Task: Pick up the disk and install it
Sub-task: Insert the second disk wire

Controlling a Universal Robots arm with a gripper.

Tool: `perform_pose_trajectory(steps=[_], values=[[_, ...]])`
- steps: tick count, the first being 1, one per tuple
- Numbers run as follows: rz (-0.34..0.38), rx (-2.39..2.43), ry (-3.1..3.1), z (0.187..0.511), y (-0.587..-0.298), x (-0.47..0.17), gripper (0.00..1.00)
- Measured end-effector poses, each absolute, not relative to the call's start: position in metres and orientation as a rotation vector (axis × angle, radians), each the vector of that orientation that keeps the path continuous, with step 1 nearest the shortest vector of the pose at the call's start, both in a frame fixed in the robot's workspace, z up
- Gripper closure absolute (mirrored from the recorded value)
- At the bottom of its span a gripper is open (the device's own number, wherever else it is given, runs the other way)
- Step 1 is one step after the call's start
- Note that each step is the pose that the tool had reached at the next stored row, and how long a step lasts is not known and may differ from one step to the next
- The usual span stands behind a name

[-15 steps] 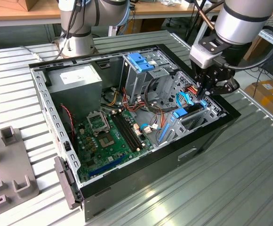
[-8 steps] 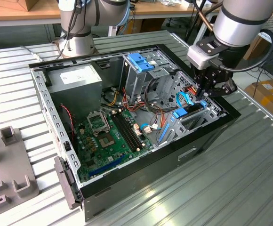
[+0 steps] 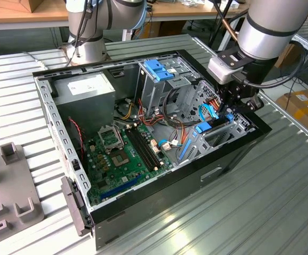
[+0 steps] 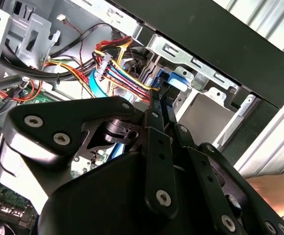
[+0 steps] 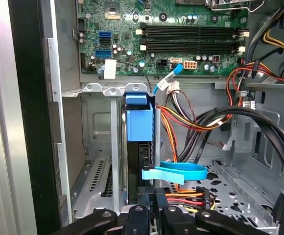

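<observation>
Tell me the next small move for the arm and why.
Probably a short push further down along the bay. The pincer sits on the disk's edge, and the disk stands on edge in the metal drive bay beside the case wall, seemingly not fully seated, with the blue cable close alongside.

Your disk (image 5: 139, 128), blue caddy around a dark body, stands on edge in the drive bay at the case's front corner, blue end (image 3: 203, 127) showing.
</observation>
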State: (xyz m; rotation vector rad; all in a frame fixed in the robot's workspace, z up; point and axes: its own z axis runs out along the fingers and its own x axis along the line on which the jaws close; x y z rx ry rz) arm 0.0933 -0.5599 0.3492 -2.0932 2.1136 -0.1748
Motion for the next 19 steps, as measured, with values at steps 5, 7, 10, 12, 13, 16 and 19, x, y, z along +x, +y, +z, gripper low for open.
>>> perform_pose_trajectory(steps=[5,7,10,12,13,16,19], values=[[-0.168,-2.089,2.112,0.3488,-0.5602,0.093,0.84],[-0.166,-2.088,2.111,0.349,-0.5603,0.0924,0.84],[-0.166,-2.088,2.111,0.348,-0.5624,0.0924,0.84],[-0.166,-2.088,2.111,0.3474,-0.5642,0.0924,0.84],[-0.166,-2.088,2.111,0.3473,-0.5645,0.0924,0.84],[-0.164,-2.087,2.111,0.3468,-0.565,0.092,0.84],[-0.16,-2.084,2.111,0.3457,-0.5658,0.0902,0.84]])
